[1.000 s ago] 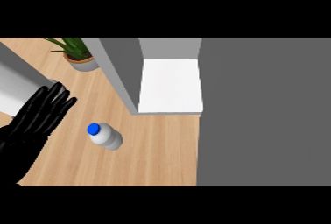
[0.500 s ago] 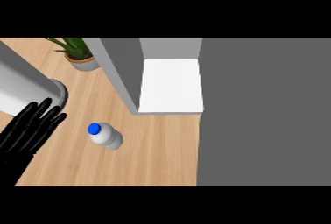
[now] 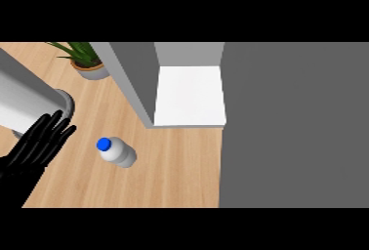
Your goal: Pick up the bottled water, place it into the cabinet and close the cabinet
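Starting at the left edge of the counter (image 3: pixel 173 176), the left hand (image 3: pixel 32 151) is seen, all black. Its fingers (image 3: pixel 57 128) are held straight and spread apart, and nothing is held in them. The fingertips are pointed toward the far side of the counter. Just behind the fingertips, a fat grey tube (image 3: pixel 29 100) is seen coming in from the left edge.

At the far left corner, a green plant (image 3: pixel 78 52) is set in a small grey pot (image 3: pixel 92 72) with an orange-brown rim.

The bottled water (image 3: pixel 119 154) is found on the bare wood, near the hand but apart from it, on the hand's right. It is white, and its blue cap (image 3: pixel 104 143) is shown at the end closest to the hand. Whether it stands up or is tipped over cannot be told from above.

Past the bottle, toward the far edge, the cabinet (image 3: pixel 133 80) is seen with a grey side wall. Its inside is open to view, and a white floor (image 3: pixel 191 95) is shown in it with nothing on it. The bottle is well outside it. The whole right side is filled by a flat dark grey panel (image 3: pixel 296 127).
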Robot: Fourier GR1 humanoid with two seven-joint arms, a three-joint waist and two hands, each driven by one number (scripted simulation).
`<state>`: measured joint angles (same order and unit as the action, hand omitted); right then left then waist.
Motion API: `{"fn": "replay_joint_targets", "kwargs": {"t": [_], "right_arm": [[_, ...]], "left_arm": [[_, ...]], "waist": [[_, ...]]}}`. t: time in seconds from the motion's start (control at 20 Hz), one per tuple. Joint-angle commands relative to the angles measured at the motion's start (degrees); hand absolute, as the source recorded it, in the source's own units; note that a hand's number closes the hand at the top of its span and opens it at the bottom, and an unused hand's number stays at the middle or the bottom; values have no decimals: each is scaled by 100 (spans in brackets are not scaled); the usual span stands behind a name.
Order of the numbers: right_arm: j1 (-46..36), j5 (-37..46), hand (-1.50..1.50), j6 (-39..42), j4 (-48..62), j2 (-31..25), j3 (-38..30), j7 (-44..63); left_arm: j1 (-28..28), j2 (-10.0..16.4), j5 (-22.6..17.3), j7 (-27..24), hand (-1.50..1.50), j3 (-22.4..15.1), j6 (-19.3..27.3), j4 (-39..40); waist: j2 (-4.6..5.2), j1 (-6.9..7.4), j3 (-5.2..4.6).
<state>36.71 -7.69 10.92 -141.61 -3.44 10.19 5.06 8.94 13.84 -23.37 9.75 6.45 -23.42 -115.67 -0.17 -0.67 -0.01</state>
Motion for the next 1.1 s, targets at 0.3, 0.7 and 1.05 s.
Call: {"fn": "replay_joint_targets", "kwargs": {"t": [0.3,0.7,1.05], "right_arm": [[1120,-234,-150,326,-924,-184,7,-300],[1327,-158,-150,500,-729,-189,17,-812],[1780,-82,-150,583,-976,-191,170,-958]], "left_arm": [[-436,-117,1133,-1169,-150,201,-146,1843],[-1011,-459,1999,-2403,-150,22,51,3611],[-1713,-458,2303,-3394,-150,278,287,5266]], "waist": [[0,-91,-2],[11,-84,-4],[22,-126,-10]]}}
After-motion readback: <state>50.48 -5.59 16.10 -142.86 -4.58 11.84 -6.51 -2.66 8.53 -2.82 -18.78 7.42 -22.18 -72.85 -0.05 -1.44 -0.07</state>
